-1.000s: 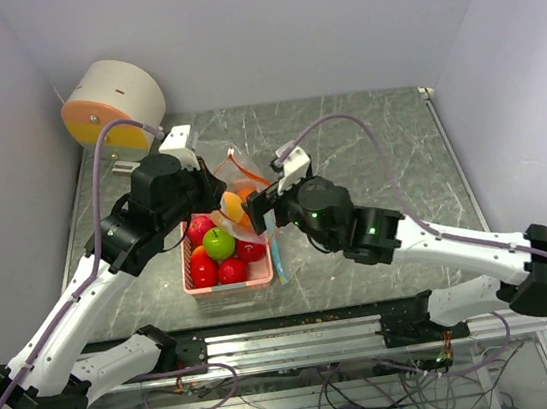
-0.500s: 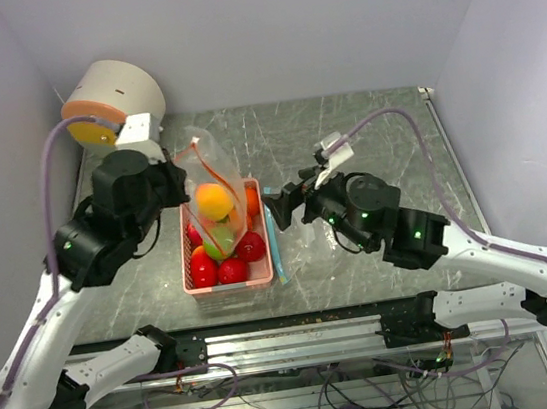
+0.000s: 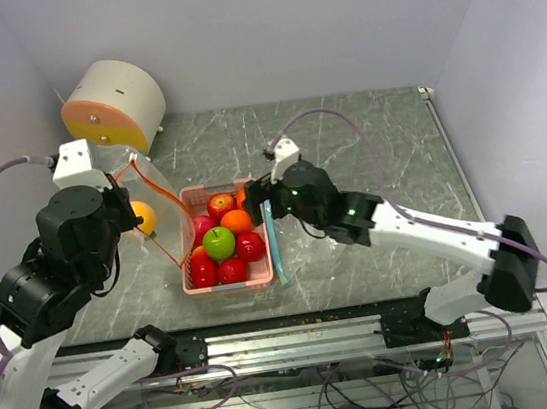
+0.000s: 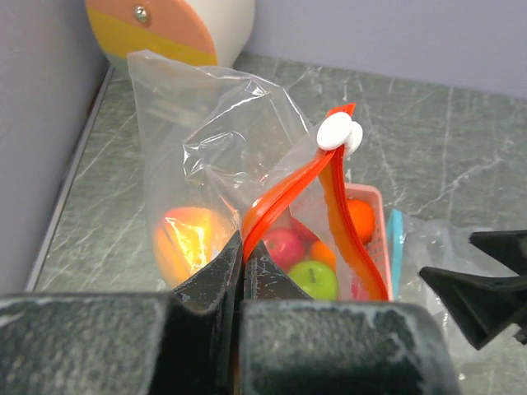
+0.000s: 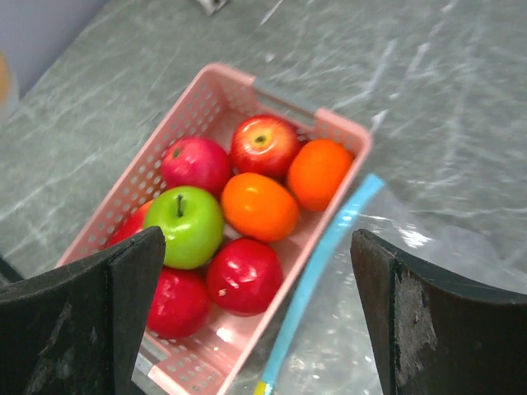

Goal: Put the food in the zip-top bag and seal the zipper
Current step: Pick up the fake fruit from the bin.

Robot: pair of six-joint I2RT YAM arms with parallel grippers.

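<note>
Swinging left, left claw (image 4: 241, 248) pinches bag (image 4: 189, 115) with one orange fruit (image 4: 183, 243) inside; right claw (image 5: 257, 247) back wide over basket (image 5: 284, 92) for more

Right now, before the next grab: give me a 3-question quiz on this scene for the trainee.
1. True or false: the left tool is shut on a clear bag that has a red strip along its mouth.
2. Pick one. The green apple lies: A. in the pink basket; B. in the clear bag; C. on the bare table.
3. Fill in: the right tool hangs over the basket with its jaws ____.

Key: 1 true; 2 A; 3 open.
</note>
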